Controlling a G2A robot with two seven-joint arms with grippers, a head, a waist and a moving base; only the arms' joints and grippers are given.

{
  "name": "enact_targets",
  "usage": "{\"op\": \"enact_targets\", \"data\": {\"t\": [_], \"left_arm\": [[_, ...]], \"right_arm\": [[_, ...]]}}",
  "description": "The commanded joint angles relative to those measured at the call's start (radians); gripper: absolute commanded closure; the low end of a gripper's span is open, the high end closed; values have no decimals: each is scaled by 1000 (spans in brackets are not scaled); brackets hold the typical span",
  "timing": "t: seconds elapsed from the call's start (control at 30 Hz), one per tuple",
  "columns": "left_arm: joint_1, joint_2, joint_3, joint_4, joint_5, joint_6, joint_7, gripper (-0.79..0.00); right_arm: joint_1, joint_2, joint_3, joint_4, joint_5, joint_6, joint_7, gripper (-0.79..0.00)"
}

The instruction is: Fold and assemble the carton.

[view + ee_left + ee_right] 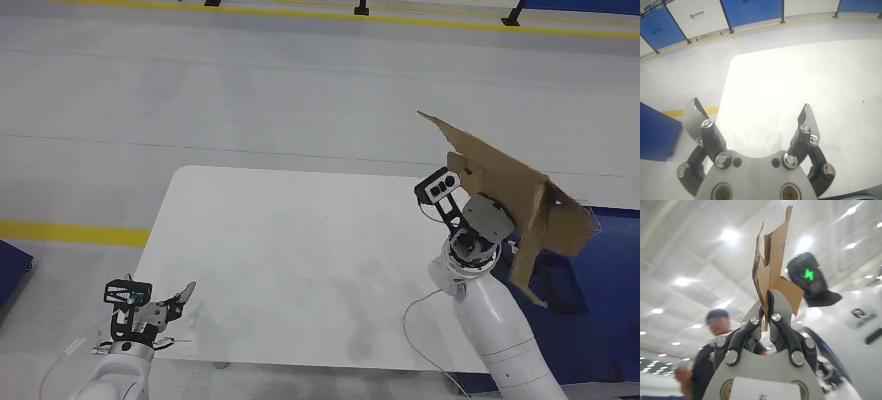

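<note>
Nearest the lens in the left wrist view, the left tool (750, 103) stands released, its two ribbed fingers (804, 115) spread wide with nothing between them. It sits at the near left corner of the white bench (783, 75). One finger is over the bench top; the other hangs past the bench's left edge, over the grey floor (687, 75) and a yellow floor line (712, 110). A blue box (657, 132) stands on the floor just off that same left edge.

The right tool (766, 298) is clenched on the carton (772, 256), pinching several layers of brown corrugated board close to one edge of the sheet. This tool points upward, so the carton rises above it, lifted off the bench. In the top view the carton (510, 190) is at the bench's right edge, toward the far right corner. Most of it reaches past that edge, over a blue surface (600, 290) beside the bench. The carton is not yet a box: it is largely flat and tilted, with flaps sticking out at differing angles. Blue and white partition panels (696, 20) stand on the floor well beyond the bench's far edge.
</note>
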Motion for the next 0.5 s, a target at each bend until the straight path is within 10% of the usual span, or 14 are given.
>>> {"op": "enact_targets", "data": {"t": [0.0, 0.47], "left_arm": [[0, 0, 0, 0, 0, 0, 0, -785], [0, 0, 0, 0, 0, 0, 0, -785]], "right_arm": [[0, -14, -56, 14, 164, 99, -92, 0], [1, -75, -230, 196, 758, 466, -737, 0]]}}
